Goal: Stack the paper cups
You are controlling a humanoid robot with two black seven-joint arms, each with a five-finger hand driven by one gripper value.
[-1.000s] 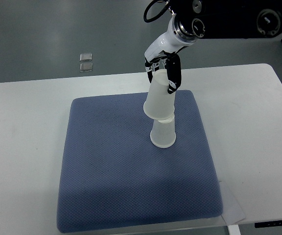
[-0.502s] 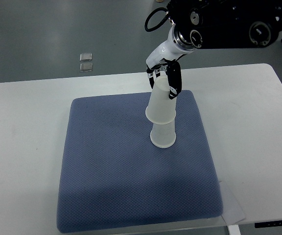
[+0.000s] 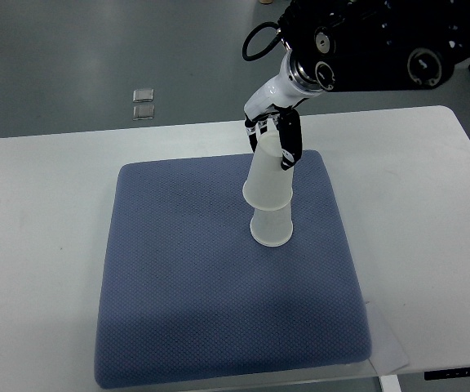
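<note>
The right hand [image 3: 272,135] grips the top of an upturned cup [image 3: 268,175], which sits over a 2nd cup [image 3: 271,228] toward the far right of the blue mat [image 3: 178,278].

The right arm reaches in from the far right corner, its black casing giving way to a white wrist that slopes down toward the left. The right hand [image 3: 274,137] hangs at its end, black fingers [image 3: 289,140] curled downward and closed in a grasp (thumb side hidden from here).
</note>
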